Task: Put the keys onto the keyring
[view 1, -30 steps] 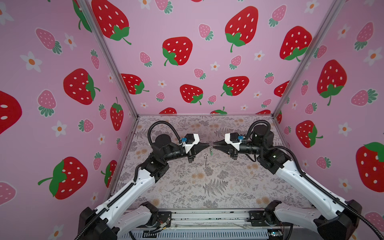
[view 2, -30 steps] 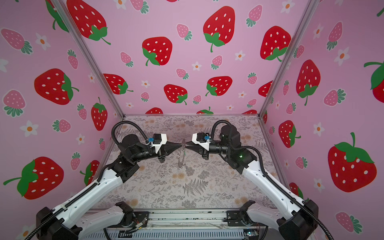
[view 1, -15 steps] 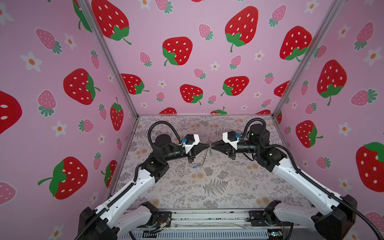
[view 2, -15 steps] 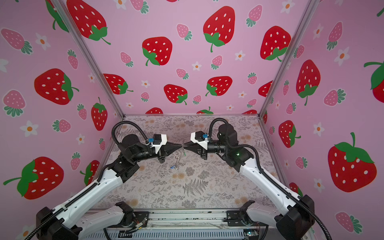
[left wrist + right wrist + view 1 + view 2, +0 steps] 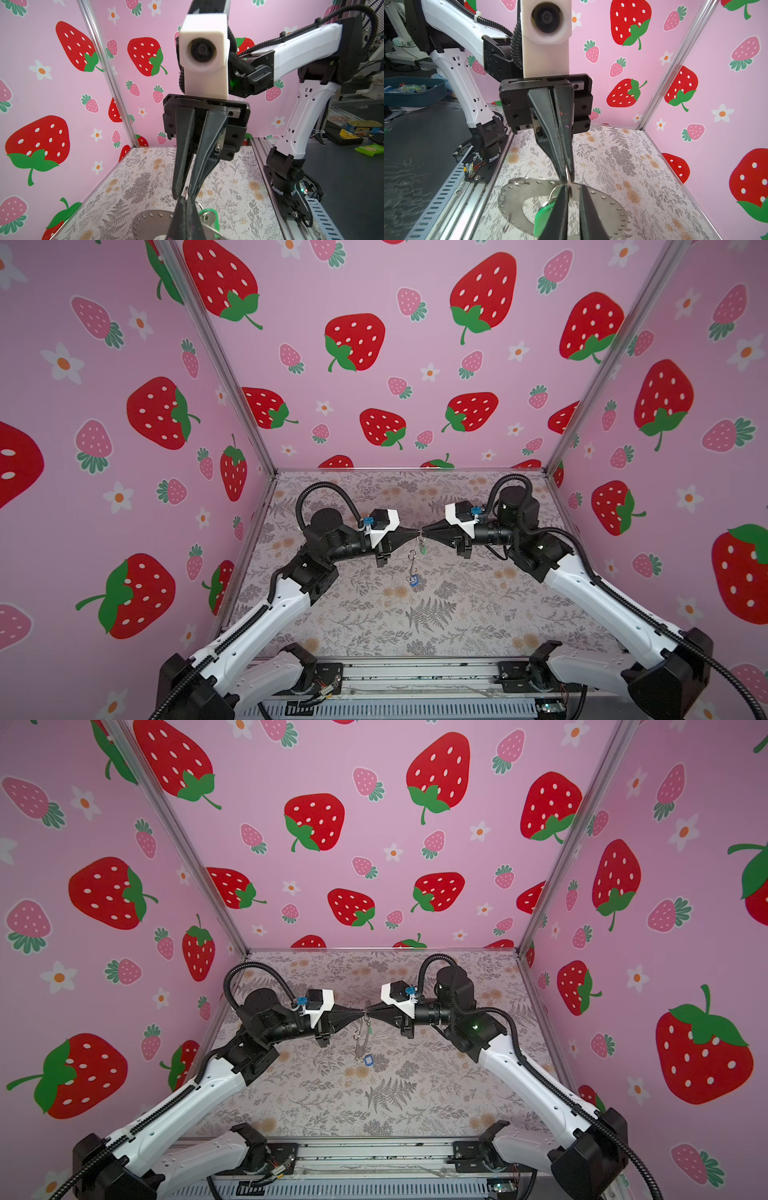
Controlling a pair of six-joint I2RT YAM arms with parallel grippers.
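Probably called for a firm left gripper [image 5: 566,174] clamped on the rim of the keyring [image 5: 517,199], mid-air above the middle of the worktop [image 5: 415,626], and a slow, untwisted feed of the green key [image 5: 543,216] just beside the narrow-jawed right gripper [image 5: 186,190], its hold unclear.

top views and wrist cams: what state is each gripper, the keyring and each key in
left gripper: shut on the small wire ring
right gripper: narrowly open, tips either side of that ring
keyring: off the table, hanging below the gripper tips
green key: hanging in the air just below the gripper tips
blue key: dangling at the keyring's low end; table contact unclear
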